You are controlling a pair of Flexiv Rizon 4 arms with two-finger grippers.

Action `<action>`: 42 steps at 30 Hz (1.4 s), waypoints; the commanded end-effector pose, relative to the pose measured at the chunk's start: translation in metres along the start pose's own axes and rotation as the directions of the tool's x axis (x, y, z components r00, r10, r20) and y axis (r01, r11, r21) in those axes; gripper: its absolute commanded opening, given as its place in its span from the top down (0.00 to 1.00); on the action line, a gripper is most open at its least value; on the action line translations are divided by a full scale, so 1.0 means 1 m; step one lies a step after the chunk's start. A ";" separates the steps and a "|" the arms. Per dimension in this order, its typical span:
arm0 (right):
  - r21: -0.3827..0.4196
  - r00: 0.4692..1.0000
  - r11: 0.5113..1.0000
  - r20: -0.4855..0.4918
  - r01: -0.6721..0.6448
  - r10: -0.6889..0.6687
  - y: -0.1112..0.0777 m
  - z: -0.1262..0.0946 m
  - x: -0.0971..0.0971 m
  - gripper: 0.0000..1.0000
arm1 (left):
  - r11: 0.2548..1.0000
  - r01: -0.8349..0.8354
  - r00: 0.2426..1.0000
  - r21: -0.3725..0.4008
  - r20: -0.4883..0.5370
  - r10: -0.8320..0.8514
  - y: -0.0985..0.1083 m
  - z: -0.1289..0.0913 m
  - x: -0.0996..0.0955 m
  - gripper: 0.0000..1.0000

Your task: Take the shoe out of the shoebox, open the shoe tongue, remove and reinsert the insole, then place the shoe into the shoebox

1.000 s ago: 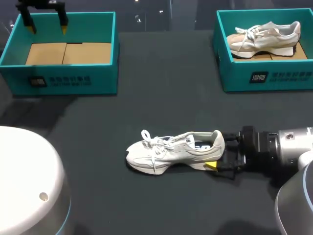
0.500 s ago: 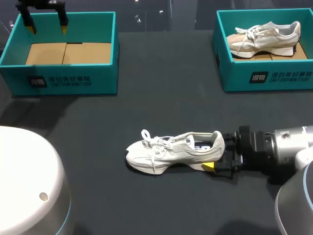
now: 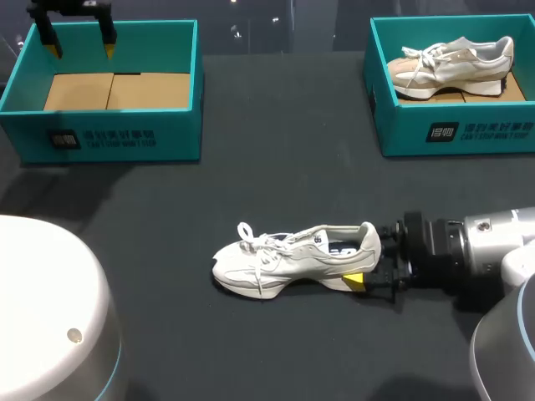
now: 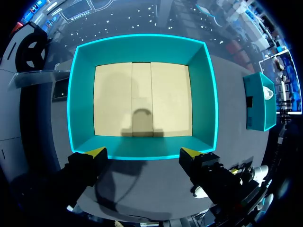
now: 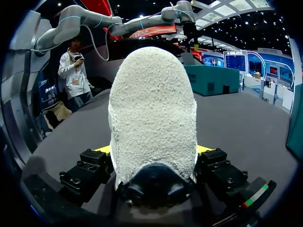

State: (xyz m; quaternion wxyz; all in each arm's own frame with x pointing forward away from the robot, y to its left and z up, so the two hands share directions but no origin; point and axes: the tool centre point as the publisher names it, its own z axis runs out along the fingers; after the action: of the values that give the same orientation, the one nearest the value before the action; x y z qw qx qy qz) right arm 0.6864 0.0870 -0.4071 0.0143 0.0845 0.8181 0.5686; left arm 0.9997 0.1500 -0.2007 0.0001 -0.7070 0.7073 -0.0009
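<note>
We are gripping the shoe (image 3: 292, 261) by its heel. Our right gripper (image 3: 368, 266) is clamping it, one yellow tip pressing on each side, and in the right wrist view the fuzzy heel is filling the gap between the fingers. The shoe is lying sole-down on the table (image 3: 276, 167), nearer the front edge than the far one and a little right of the middle. Its long axis is running along that front edge, toe pointing to the left side and heel to the right side where our right arm is coming in, so arm and shoe are sitting in one line. We are judging the right arm far nearer, with the tongue lying ahead of its fingers, toward the toe. Our left gripper (image 3: 81, 48) is hanging well apart, fingers spread wide and holding nothing, over the empty shoebox (image 3: 117, 134) at the far left corner. A second shoe (image 3: 451, 63) is resting in the other shoebox (image 3: 456, 138) at the far right corner.
</note>
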 end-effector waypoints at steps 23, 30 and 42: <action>-0.010 1.000 1.000 -0.025 0.011 -0.011 0.007 0.004 -0.001 1.00 | 1.000 0.000 1.000 -0.001 0.001 0.000 0.000 0.000 0.000 0.00; -0.010 1.000 1.000 -0.025 0.011 -0.011 0.007 0.004 -0.001 1.00 | 1.000 0.000 1.000 -0.001 0.001 0.000 0.000 0.000 0.000 0.00; -0.010 1.000 1.000 -0.025 0.011 -0.011 0.007 0.004 -0.001 1.00 | 0.999 0.033 0.999 -0.027 0.023 -0.033 0.064 -0.014 0.072 0.00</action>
State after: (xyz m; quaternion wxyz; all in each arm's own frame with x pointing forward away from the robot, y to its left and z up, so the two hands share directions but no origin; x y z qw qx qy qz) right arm 0.6897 0.0924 -0.4038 0.0072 0.0722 0.8154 0.5743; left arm 0.9545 0.0905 -0.1914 -0.0194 -0.7175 0.6961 0.0173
